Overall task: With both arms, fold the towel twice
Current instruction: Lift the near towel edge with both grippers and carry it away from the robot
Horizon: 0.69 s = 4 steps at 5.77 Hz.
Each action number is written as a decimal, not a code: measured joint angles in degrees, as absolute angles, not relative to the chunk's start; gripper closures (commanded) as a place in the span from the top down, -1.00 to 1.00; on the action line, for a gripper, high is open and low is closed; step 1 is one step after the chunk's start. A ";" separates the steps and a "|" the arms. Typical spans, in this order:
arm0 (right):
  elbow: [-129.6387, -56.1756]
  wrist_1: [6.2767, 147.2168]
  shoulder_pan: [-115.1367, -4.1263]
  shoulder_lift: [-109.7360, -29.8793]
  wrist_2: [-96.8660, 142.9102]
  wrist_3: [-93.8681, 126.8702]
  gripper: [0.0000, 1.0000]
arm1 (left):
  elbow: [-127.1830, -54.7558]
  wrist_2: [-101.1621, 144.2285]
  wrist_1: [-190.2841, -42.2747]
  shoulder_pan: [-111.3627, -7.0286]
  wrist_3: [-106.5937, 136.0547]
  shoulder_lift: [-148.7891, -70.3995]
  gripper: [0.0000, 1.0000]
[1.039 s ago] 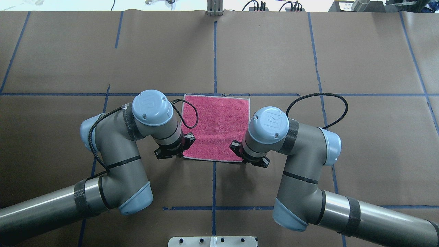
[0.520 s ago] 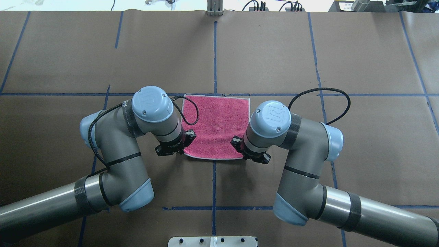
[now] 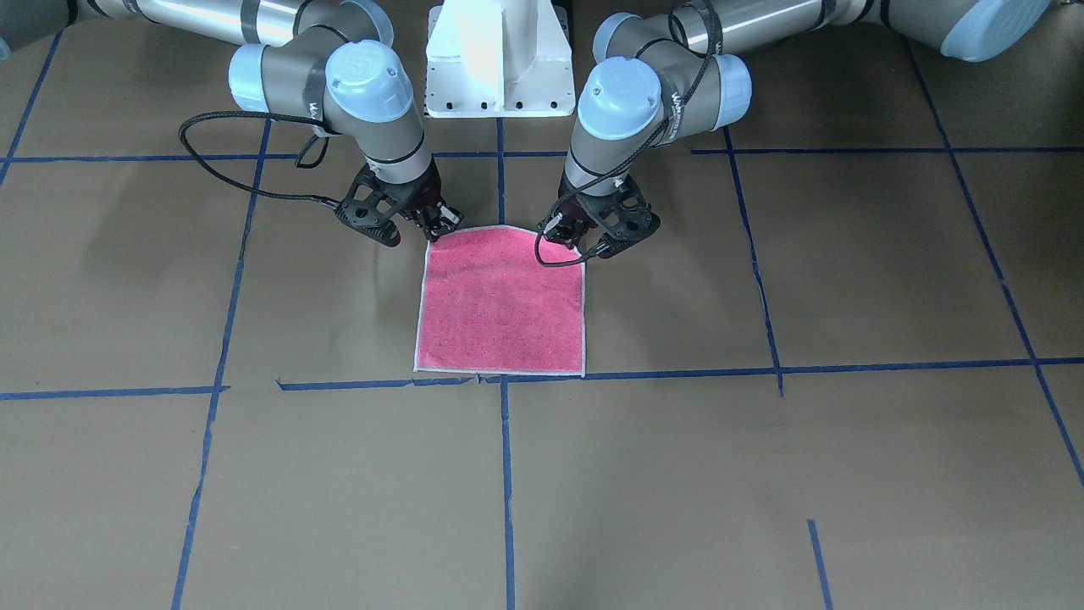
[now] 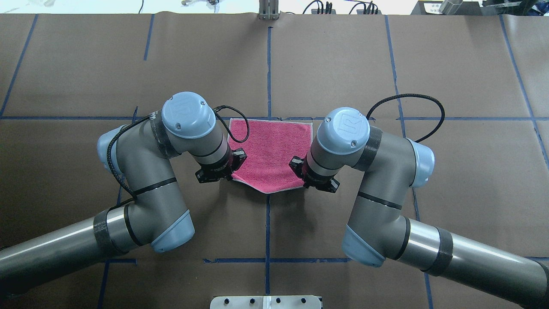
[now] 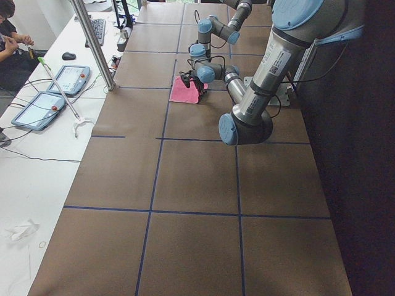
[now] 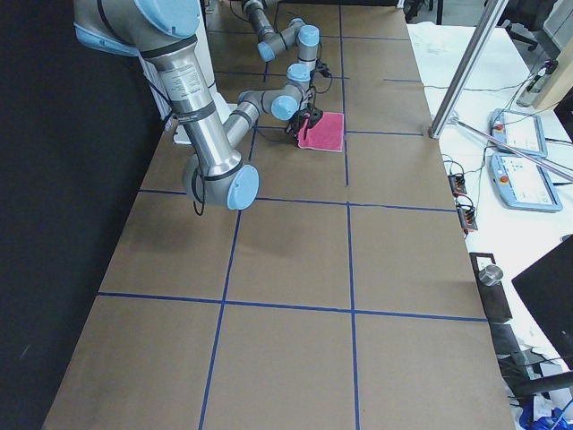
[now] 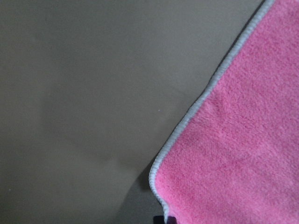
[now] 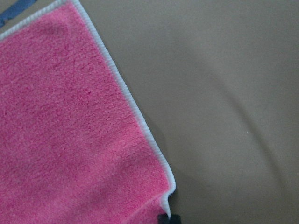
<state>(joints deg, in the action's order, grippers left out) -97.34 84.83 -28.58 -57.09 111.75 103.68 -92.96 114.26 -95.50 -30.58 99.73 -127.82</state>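
The pink towel (image 4: 274,150) lies pink face up in the table's middle, and also shows in the front view (image 3: 500,313). My left gripper (image 4: 229,174) is shut on its near left corner. My right gripper (image 4: 303,182) is shut on its near right corner. Both corners are raised off the table, so the near edge sags to a point in the middle. The far edge lies flat along a blue tape line. In the front view the left gripper (image 3: 576,244) is on the right and the right gripper (image 3: 434,230) on the left. Each wrist view shows a towel corner (image 7: 243,154) (image 8: 65,130).
The table is covered in brown paper (image 4: 343,64) with blue tape grid lines. The white pedestal base (image 3: 500,59) stands at the near edge. A metal post (image 4: 268,10) and cable plugs sit at the far edge. An operators' desk with tablets (image 5: 55,92) runs alongside.
Both grippers have moved away from the robot, toward the towel's far edge, carrying the near corners. The near edge has lifted and now sags in the middle.
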 measured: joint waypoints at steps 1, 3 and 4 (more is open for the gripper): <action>-97.08 84.79 -29.66 -56.61 112.36 103.52 -1.00 | -92.93 114.26 -95.55 -31.10 99.78 -128.08 -1.00; -96.64 84.77 -30.89 -55.85 113.19 103.29 -1.00 | -92.83 114.35 -95.59 -31.95 99.98 -128.60 -1.00; -97.19 85.00 -31.08 -55.64 114.93 103.49 -1.00 | -93.50 114.90 -95.26 -32.11 100.09 -128.67 -1.00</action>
